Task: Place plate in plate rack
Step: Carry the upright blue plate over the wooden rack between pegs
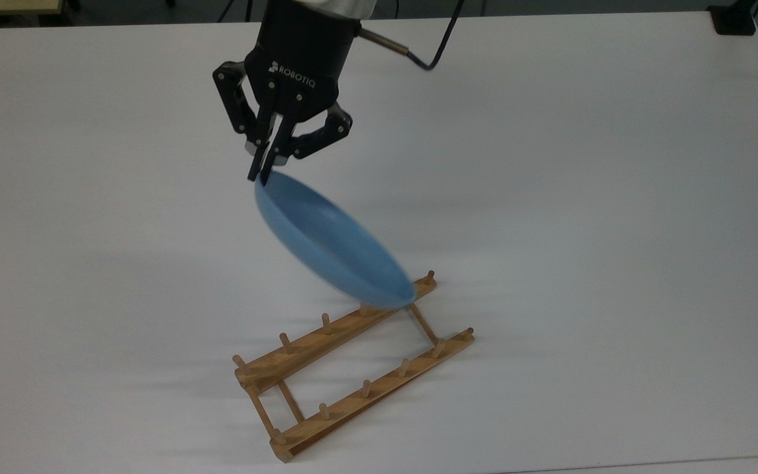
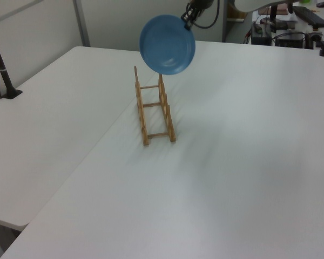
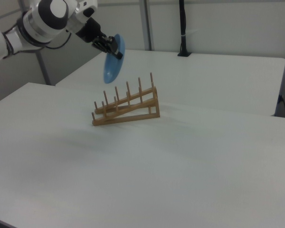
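Above plate rack [image 1: 353,362]; gripper [image 1: 262,172] pinches plate [image 1: 333,253]; seemingly airborne

The gripper [image 1: 262,172] is black, with linked fingers and pale screws. White "ROBOTIQ" lettering marks its body. A black cable leaves at two o'clock.

white table [image 1: 616,197] taking up most of the top view, second white table [image 2: 48,124] sitting beside it, black post [image 3: 182,28] standing behind
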`<state>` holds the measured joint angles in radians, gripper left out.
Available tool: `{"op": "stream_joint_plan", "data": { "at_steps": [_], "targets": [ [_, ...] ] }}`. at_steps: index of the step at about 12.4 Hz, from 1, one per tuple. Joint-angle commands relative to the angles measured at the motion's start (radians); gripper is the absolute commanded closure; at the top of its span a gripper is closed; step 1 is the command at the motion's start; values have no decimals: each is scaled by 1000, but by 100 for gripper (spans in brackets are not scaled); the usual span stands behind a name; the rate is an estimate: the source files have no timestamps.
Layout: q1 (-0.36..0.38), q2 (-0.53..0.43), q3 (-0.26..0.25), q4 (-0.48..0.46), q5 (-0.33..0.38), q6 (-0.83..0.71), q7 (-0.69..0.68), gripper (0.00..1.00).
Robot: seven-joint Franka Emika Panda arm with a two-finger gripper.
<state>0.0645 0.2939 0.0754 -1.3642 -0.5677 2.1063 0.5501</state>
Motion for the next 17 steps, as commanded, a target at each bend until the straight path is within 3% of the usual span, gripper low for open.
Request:
{"op": "stream_joint_plan", "data": {
  "at_steps": [1, 2, 4, 9, 13, 17],
  "targets": [
    [9, 51, -2, 11, -156, 52, 207, 100],
    [11, 71, 6, 10, -228, 52, 277, 100],
    [41, 99, 7, 8, -300, 54, 335, 100],
    [77, 146, 7, 7, -324, 54, 352, 100],
    [93, 188, 7, 7, -429, 70, 422, 100],
    [97, 217, 7, 5, -465, 83, 433, 100]
  ]
}}
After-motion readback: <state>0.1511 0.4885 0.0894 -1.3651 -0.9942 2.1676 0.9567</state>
